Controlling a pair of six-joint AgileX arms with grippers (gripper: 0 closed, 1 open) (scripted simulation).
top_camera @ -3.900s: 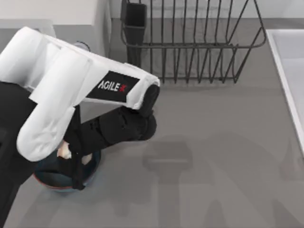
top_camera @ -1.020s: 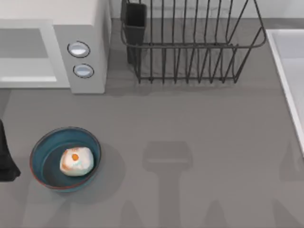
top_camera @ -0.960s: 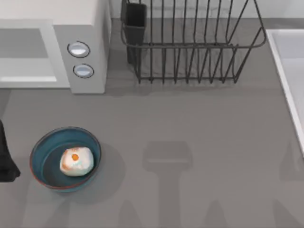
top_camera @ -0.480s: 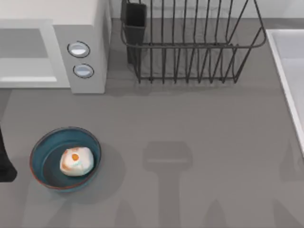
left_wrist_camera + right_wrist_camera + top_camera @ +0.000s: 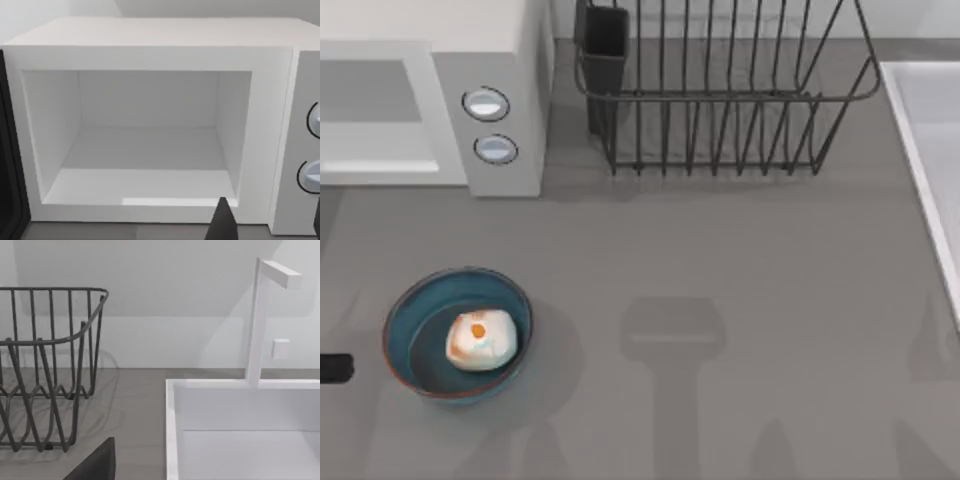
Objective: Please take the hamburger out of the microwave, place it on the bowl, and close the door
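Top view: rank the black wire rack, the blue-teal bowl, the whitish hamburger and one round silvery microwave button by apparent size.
1. Black wire rack, cut by the frame's edge.
2. Round blue-teal bowl.
3. Whitish-cream hamburger, lying in the bowl.
4. Round silvery microwave button.

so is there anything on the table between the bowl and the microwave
No. In the top view the stretch between the bowl and the microwave is bare grey table.

The grey table [image 5: 740,250] holds four things; the microwave [image 5: 490,110] sits at the far left corner; a black wire rack [image 5: 720,100] stands just beside it to the right; the bowl [image 5: 415,345] (blue, with the hamburger [image 5: 478,338] inside) rests near the left front; a white sink [image 5: 930,150] lines the right edge.
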